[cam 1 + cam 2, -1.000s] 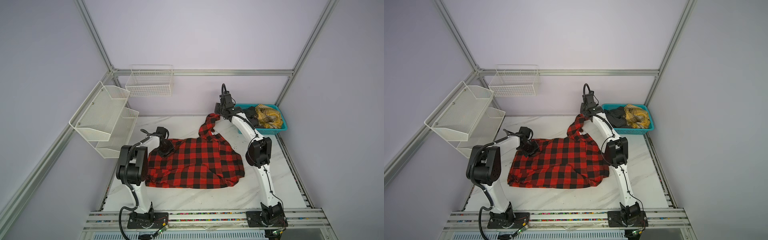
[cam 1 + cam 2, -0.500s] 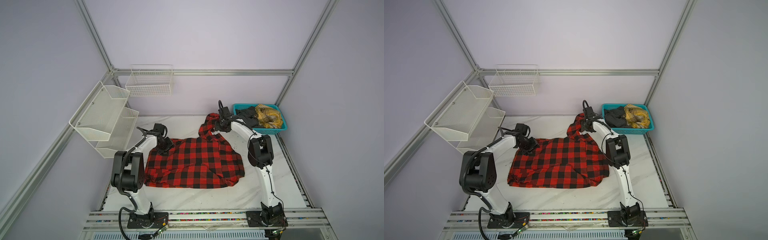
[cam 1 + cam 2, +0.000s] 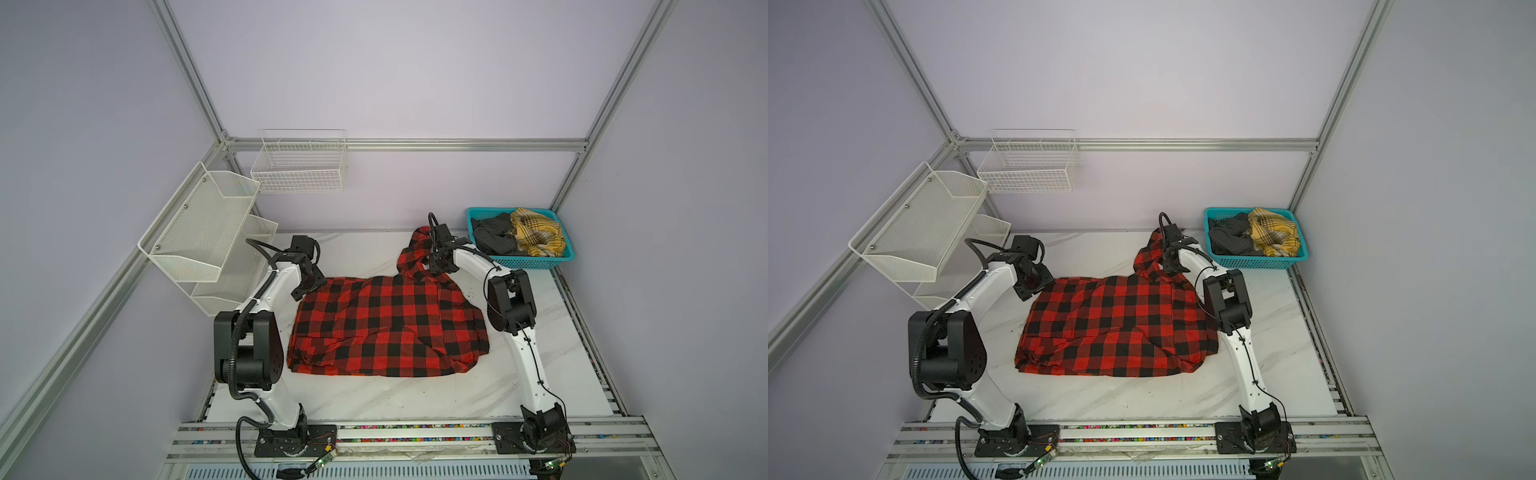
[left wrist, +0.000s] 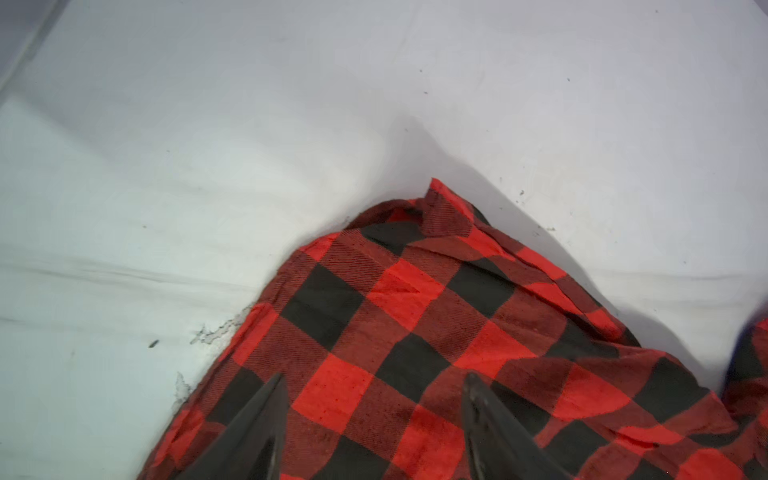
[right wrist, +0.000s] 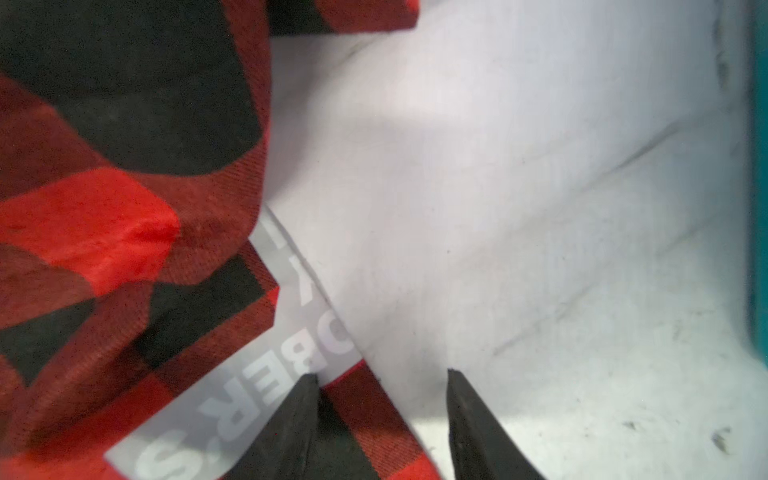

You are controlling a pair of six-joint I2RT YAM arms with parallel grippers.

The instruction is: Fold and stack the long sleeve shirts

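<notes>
One of the long sleeve shirts, a red-and-black check shirt (image 3: 386,328) (image 3: 1117,328), lies spread on the white table in both top views. A fold of it (image 3: 415,249) stands up at the far right. My left gripper (image 3: 309,286) (image 3: 1034,286) (image 4: 373,378) hovers open over the shirt's far left corner (image 4: 415,311), nothing pinched. My right gripper (image 3: 438,264) (image 3: 1171,264) (image 5: 380,374) is open beside the raised fold. A cloth edge with a grey lettered strip (image 5: 266,386) lies under one finger and partly in the gap.
A teal basket (image 3: 536,262) (image 3: 1258,262) with grey and yellow plaid garments stands at the far right corner, close to the right gripper. White wire racks (image 3: 199,232) (image 3: 299,166) hang on the left and back walls. Bare table shows in front of the shirt.
The right gripper has come down from above the raised fold to table height beside it. The left arm's elbow has swung left and its jaws have widened over the corner.
</notes>
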